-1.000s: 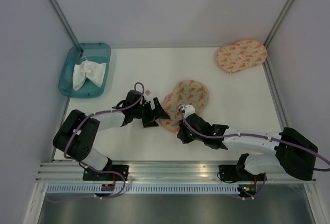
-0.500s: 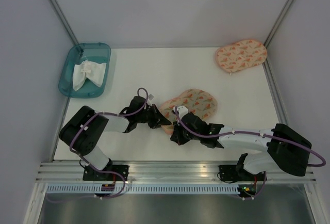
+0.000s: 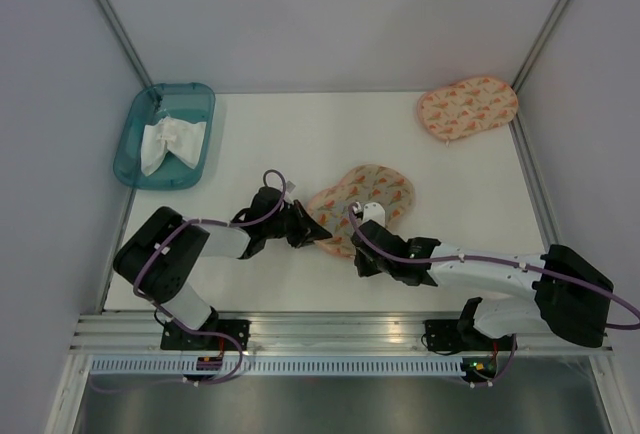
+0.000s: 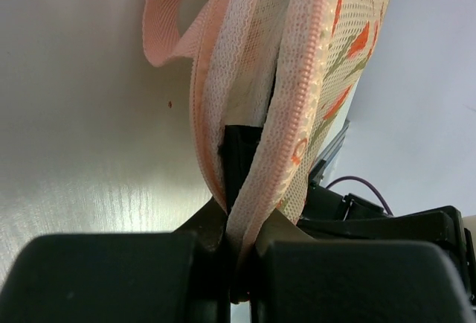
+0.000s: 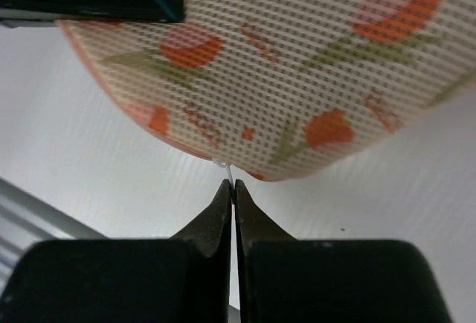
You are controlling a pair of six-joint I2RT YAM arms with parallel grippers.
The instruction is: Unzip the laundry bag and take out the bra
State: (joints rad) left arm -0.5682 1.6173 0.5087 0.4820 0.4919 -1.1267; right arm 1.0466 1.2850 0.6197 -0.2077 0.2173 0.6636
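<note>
With left gripper (image 4: 239, 222), pinched shut on laundry bag (image 4: 312, 77) edge at its 8 o'clock.
With right gripper (image 5: 232, 189), closed tight on small white tab (image 5: 223, 165) at bag's 6 o'clock rim; lay at centre of table (image 3: 300, 144).

Overhead camera looks down; wrist cameras, very close, seemingly share the laundry bag (image 3: 385, 189)

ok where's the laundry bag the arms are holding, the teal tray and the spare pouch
laundry bag (image 3: 372, 194): top view, middle of its printed face
teal tray (image 3: 186, 104): top view, bare floor near its far rim
spare pouch (image 3: 467, 108): top view, middle of its top face
</note>
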